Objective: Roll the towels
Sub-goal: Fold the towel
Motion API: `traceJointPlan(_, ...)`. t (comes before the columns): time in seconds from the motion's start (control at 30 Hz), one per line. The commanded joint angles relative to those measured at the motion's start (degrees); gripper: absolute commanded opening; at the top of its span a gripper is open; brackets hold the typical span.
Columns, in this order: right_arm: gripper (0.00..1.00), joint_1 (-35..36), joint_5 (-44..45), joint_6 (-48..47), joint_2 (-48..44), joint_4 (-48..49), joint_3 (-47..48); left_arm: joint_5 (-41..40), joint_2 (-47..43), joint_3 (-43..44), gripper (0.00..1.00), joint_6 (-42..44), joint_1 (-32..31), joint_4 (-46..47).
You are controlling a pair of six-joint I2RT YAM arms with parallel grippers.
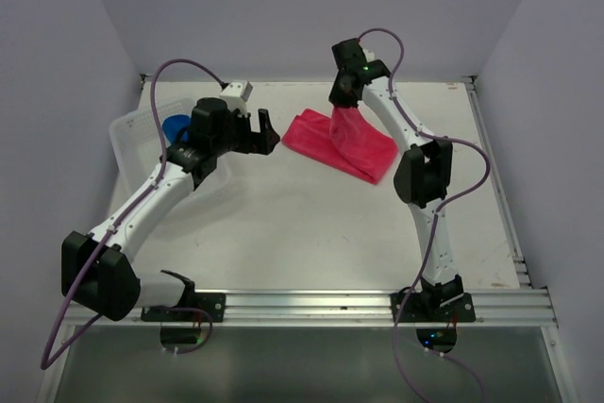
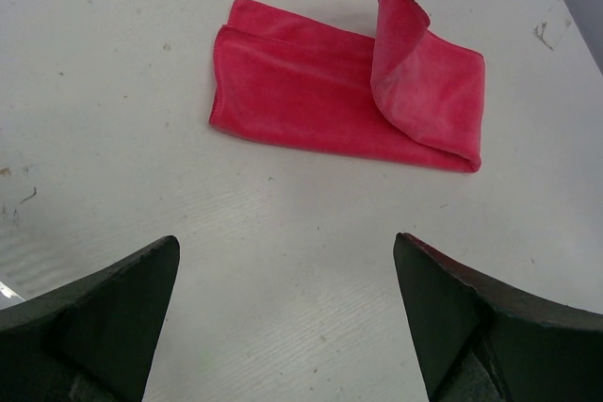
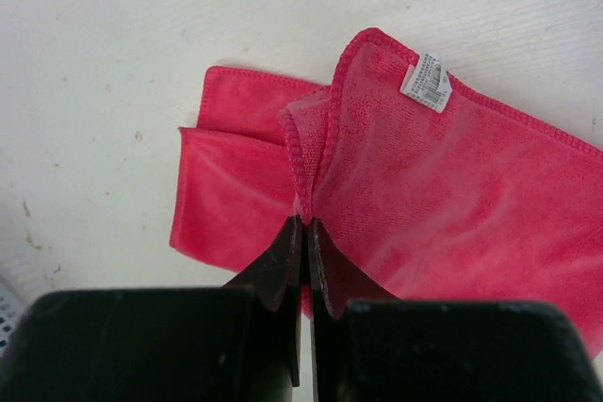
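The pink-red towel (image 1: 344,143) lies folded on the table at the back centre. My right gripper (image 1: 342,101) is shut on its edge and holds one layer lifted above the rest; the right wrist view shows the hem pinched between the jaws (image 3: 304,221), with a white label (image 3: 426,83) on the raised flap. The blue towel (image 1: 175,127) sits rolled inside the white basket at the left, partly hidden by my left arm. My left gripper (image 1: 264,131) is open and empty, just left of the pink-red towel (image 2: 344,101), above bare table.
The white slotted basket (image 1: 132,134) stands at the back left under my left arm. The table's raised edge rail (image 1: 495,167) runs along the right side, and walls close in on both sides and the back.
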Motion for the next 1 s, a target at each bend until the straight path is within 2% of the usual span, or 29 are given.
traceJointPlan(0.0, 0.0, 0.4, -2.6, 1.7, -5.0, 3.2, 1.7, 1.0, 0.4, -0.2, 1.0, -0.5, -0.3, 3.0)
traceJointPlan(0.4, 0.0, 0.8, -7.7, 3.3, -5.8, 5.7, 0.3, 1.0, 0.5, -0.1, 1.0, -0.6, -0.3, 2.8)
traceJointPlan(0.97, 0.0, 2.2, -10.0, 6.8, -6.3, 10.5, -0.7, 1.2, 0.5, 0.0, 1.0, -0.7, -0.3, 2.8)
